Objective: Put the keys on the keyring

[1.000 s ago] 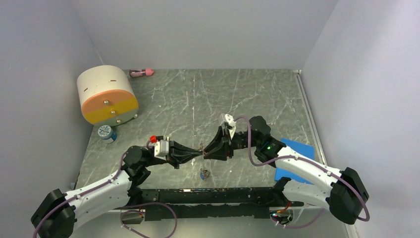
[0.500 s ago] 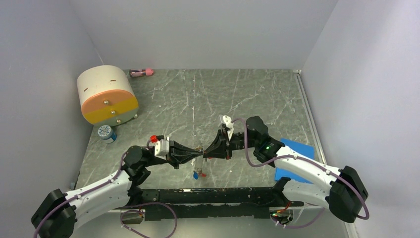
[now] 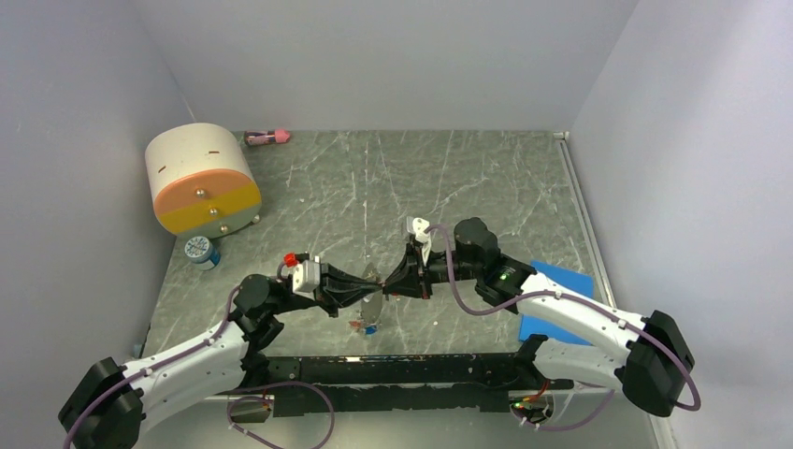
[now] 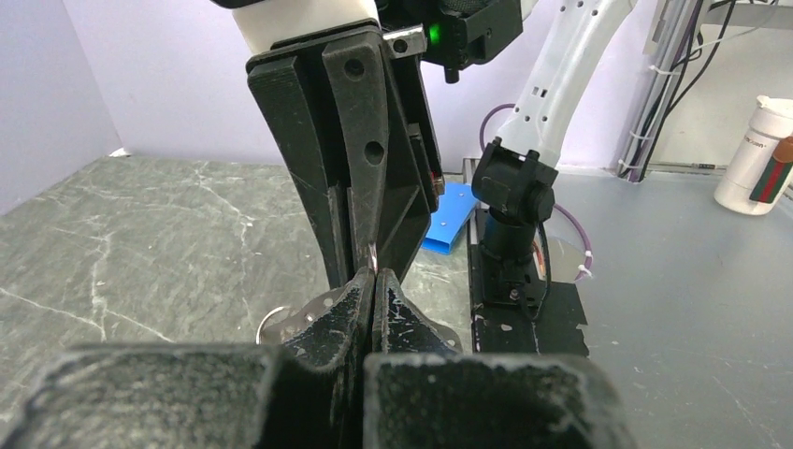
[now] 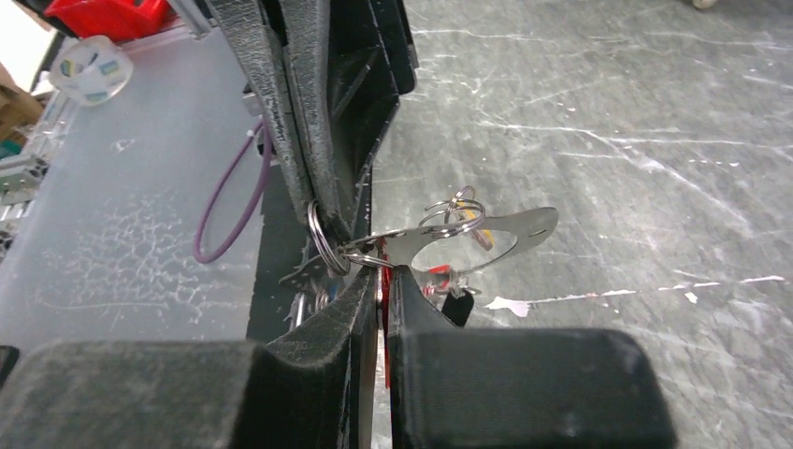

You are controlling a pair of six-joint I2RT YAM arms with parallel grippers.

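In the middle of the top view, two black arms meet tip to tip. The left gripper (image 3: pixel 367 284) comes in from the left and the right gripper (image 3: pixel 387 284) from the right. The keyring (image 3: pixel 372 302) hangs between them, its pale plate tilting down. The keys (image 3: pixel 366 327) dangle under it, showing a bit of red and blue. A big cream and orange drum (image 3: pixel 200 178) sits on the grey table (image 3: pixel 486 178) in the upper left. A blue pad (image 3: pixel 564 285) lies at the right.

In the left wrist view, the left gripper (image 4: pixel 373 286) is at the bottom middle, its fingers squeezed tight together. The right gripper (image 4: pixel 370 260) points down onto it from the top. The plate of the keyring (image 4: pixel 301 319) pokes out to the left of the fingers.

In the right wrist view, the right gripper (image 5: pixel 382 278) at the bottom is clenched and pinches a thin red key. The left gripper (image 5: pixel 329 223) at the top grips the thin wire loop. The keyring (image 5: pixel 512 226) plate reaches to the right. One of the keys (image 5: pixel 441 274), a red one, hangs below it.
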